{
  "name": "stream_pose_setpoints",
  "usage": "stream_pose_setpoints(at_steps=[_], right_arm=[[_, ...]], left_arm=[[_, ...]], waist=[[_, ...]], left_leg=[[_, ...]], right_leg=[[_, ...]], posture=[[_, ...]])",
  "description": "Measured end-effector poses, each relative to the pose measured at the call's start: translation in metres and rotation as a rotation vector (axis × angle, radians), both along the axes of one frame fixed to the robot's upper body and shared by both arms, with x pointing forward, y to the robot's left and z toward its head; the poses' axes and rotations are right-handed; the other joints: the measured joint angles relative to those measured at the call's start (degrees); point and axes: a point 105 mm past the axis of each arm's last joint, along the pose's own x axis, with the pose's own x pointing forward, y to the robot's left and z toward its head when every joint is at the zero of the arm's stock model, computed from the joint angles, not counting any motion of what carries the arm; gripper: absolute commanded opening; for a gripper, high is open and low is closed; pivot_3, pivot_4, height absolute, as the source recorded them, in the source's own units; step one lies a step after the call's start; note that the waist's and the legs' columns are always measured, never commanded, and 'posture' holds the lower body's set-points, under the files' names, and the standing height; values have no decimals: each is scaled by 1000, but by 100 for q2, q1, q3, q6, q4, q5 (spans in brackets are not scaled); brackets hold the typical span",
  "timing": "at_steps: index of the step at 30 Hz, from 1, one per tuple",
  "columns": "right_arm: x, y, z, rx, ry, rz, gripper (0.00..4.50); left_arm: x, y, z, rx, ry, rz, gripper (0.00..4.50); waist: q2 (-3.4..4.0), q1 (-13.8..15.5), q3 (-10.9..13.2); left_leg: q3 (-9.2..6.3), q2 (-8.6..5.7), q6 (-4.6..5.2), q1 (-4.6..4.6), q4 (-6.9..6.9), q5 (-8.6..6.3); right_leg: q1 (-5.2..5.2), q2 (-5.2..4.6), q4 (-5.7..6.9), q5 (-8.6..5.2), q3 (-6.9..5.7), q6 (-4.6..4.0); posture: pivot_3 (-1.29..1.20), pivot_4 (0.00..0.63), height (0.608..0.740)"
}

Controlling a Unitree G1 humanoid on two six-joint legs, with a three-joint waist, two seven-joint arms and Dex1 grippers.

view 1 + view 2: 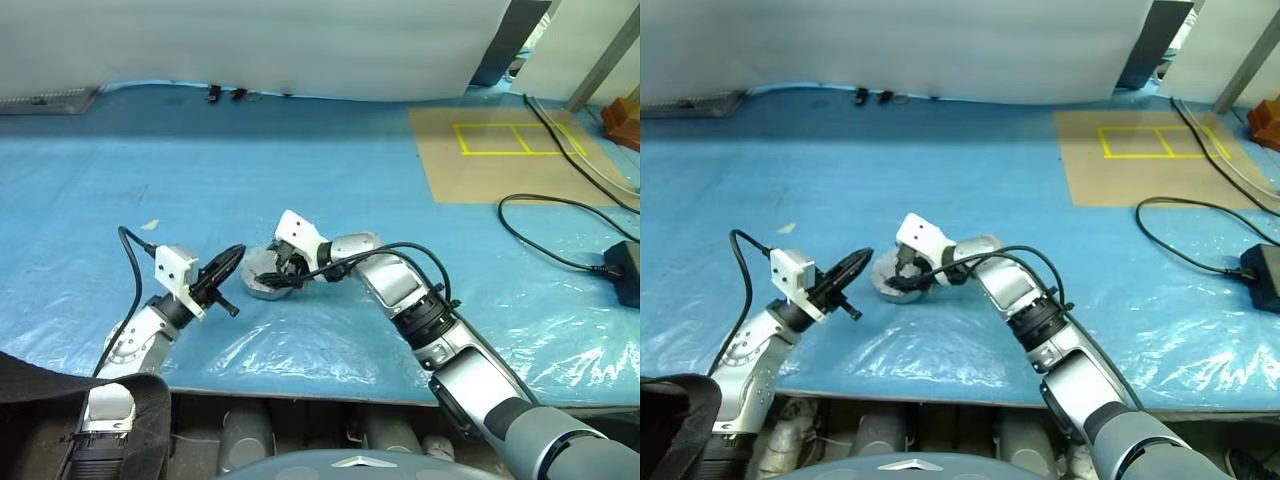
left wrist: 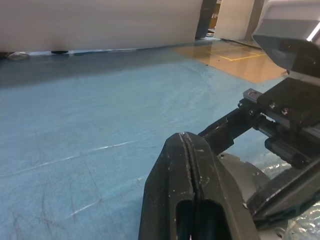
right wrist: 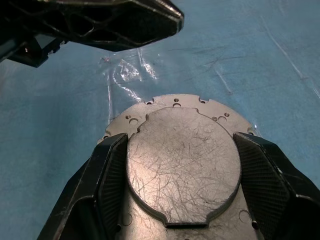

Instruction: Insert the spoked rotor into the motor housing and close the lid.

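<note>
Head views: a desk [image 1: 330,180] covered with blue sheeting, a crinkled clear plastic film [image 1: 300,345] lying over its near part. Just in front of the robot, near the middle, sits a round silver metal part — by its short cylindrical wall apparently the motor housing [image 1: 262,283] — resting on the desk. The right claw [image 1: 288,268] reaches in from the right and bears down on this part; in the right wrist view its two black fingers [image 3: 107,172] are spread wide, one on each side of a scratched, flat silver plate with small holes around its stepped rim, and the pads lie against the edges of the raised central face. Whether this face is the lid or the housing's underside cannot be told. The left claw [image 1: 215,275] hangs just beside the housing, on the robot's left, slightly above the desk and pointing almost level; its fingers [image 2: 187,190] are pressed together with nothing between them, as the left wrist view shows, where the tips meet along a single seam. Farther off, at the right of the desk, lies a brown cardboard sheet [image 1: 500,155] marked with yellow tape rectangles [image 1: 515,138], and a black cable [image 1: 560,225] loops toward a black box [image 1: 625,265] at the right edge — all well apart from both claws.
</note>
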Motion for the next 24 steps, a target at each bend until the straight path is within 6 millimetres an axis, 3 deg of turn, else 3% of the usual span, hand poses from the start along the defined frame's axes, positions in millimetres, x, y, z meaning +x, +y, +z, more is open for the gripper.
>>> stream_pose_setpoints(at_steps=[10, 19, 24], right_arm=[[1, -1, -4, -29, -68, 19, 2964], [1, -2, 0, -32, -43, 6, 2964], [2, -1, 2, -31, -36, -4, 2964]], left_arm=[[-1, -7, -2, 41, 38, -61, 0], [6, -8, -35, 168, 142, -120, 0], [13, -13, -32, 249, 104, -167, 0]], waist=[[18, 15, -12], [21, 12, -13], [23, 21, -14]], left_leg=[[-4, -2, 1, 16, 1, -1], [-4, -2, 1, 3, -2, 0], [-4, -3, 1, 5, -3, 0]], right_leg=[[13, -1, 4, -15, 2, 27], [4, 0, -5, -15, 2, 27], [5, -1, -5, -15, 2, 27]], posture=[[0, 150, 740], [0, 150, 740], [0, 150, 740]])
